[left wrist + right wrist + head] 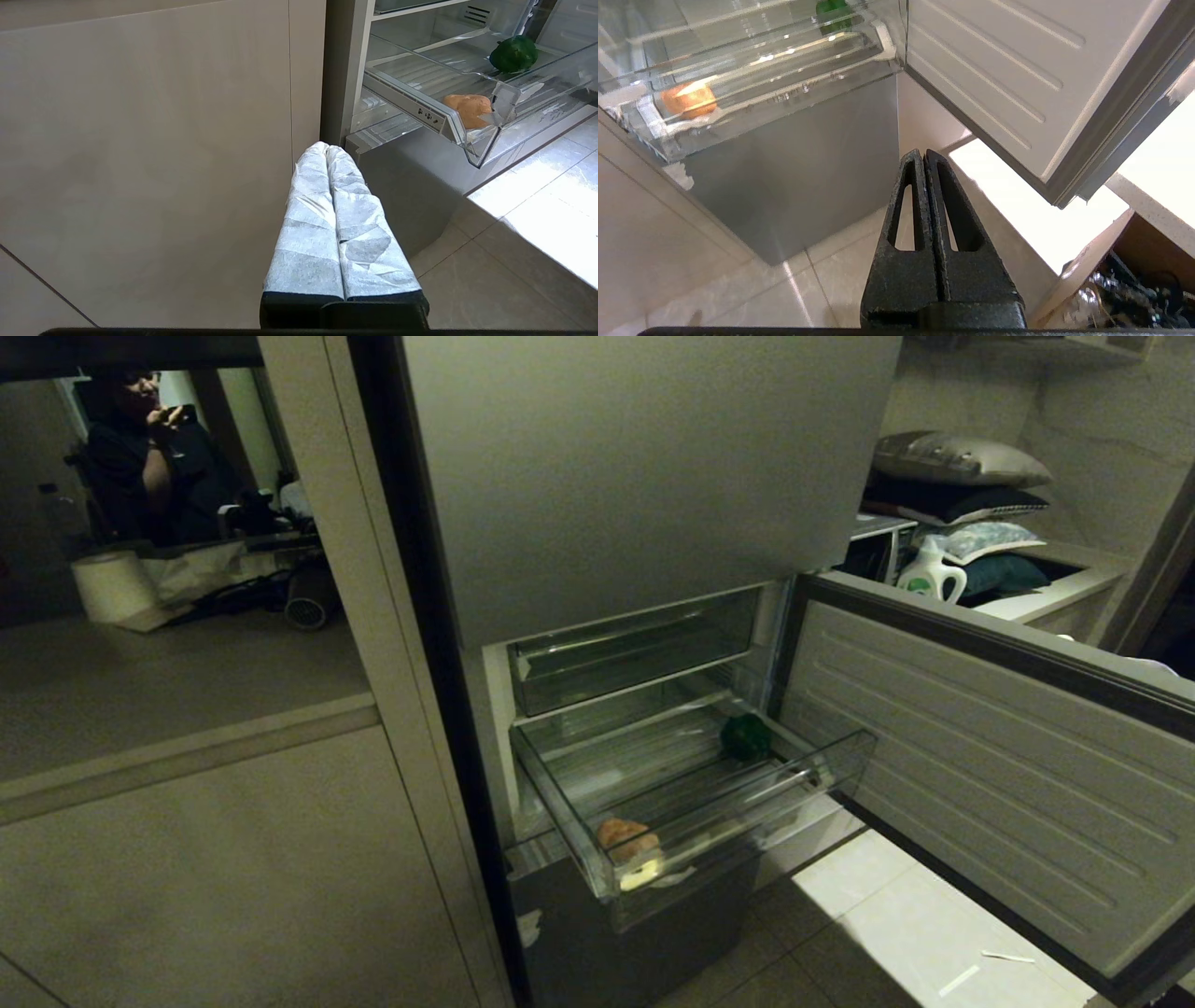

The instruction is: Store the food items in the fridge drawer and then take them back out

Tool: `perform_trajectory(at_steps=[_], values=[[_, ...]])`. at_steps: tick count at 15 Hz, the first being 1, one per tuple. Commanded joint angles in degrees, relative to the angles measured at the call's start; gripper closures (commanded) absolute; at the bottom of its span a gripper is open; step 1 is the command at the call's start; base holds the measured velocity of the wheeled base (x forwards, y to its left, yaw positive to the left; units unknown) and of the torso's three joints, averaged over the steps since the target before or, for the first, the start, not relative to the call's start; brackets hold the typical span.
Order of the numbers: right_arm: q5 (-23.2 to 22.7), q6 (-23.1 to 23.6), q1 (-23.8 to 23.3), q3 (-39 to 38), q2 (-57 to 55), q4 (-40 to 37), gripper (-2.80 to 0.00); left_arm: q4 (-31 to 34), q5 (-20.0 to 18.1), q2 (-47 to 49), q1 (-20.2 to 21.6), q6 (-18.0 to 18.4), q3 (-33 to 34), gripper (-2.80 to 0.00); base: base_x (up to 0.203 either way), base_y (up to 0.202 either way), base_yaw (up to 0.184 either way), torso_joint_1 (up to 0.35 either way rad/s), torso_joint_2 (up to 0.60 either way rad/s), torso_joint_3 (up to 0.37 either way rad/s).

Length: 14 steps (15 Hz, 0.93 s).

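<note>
**A:** Up front in the head view, the fridge drawer (597, 821) is pulled way out of the grey fridge (644, 476). Its long side runs across the fridge opening and the clear front lip points out toward the tiled floor (868, 915). The green food item (745, 737) sits near the back right corner, and the orange-tan food item (627, 840) is down in the front left corner, right against the lip. They're well apart, on a diagonal. Neither arm shows up here. The open fridge door (990, 784) hangs off to the right, and there's a shallower clear tray (635, 653) above the drawer.

**B:** What about the left wrist cam?

**A:** The left gripper (327, 147) has its paper-wrapped fingers pressed together, holding nothing. It's parked low beside the beige cabinet panel (140, 140), below the drawer and off to its side. You can see the orange-tan piece tucked into the drawer's near corner, lumpy, long axis roughly along the front lip. The green one looks rounded, so I can't call a long axis on it.

**B:** And the right?

**A:** The right gripper (923, 154) is the same deal: black fingers together, empty, sitting in front of the drawer over the floor tiles. This view looks through the clear front at both items.
</note>
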<state>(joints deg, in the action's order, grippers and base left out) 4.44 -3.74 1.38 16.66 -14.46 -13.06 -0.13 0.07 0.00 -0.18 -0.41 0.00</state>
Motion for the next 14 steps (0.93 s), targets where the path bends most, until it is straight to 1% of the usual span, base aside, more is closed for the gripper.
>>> perform_trajectory(at_steps=[1, 5, 6, 14], values=[[0.0, 0.0, 0.0, -1.0, 2.3, 0.0, 0.00, 0.0, 0.0, 0.1, 0.0, 0.0, 0.0, 0.00, 0.000, 0.000, 0.000, 0.000, 0.00, 0.000], [0.0, 0.1, 0.1, -1.3, 1.8, 0.0, 0.00, 0.0, 0.0, 0.1, 0.0, 0.0, 0.0, 0.00, 0.000, 0.000, 0.000, 0.000, 0.00, 0.000], [0.0, 0.1, 0.1, -1.3, 1.4, 0.0, 0.00, 0.0, 0.0, 0.1, 0.0, 0.0, -0.1, 0.00, 0.096, 0.000, -0.002, -0.012, 0.00, 0.007], [0.0, 0.1, 0.1, -0.8, 1.3, 0.0, 0.00, 0.0, 0.0, 0.1, 0.0, 0.0, -0.1, 0.00, 0.194, 0.000, 0.000, 0.007, 0.00, 0.004]])
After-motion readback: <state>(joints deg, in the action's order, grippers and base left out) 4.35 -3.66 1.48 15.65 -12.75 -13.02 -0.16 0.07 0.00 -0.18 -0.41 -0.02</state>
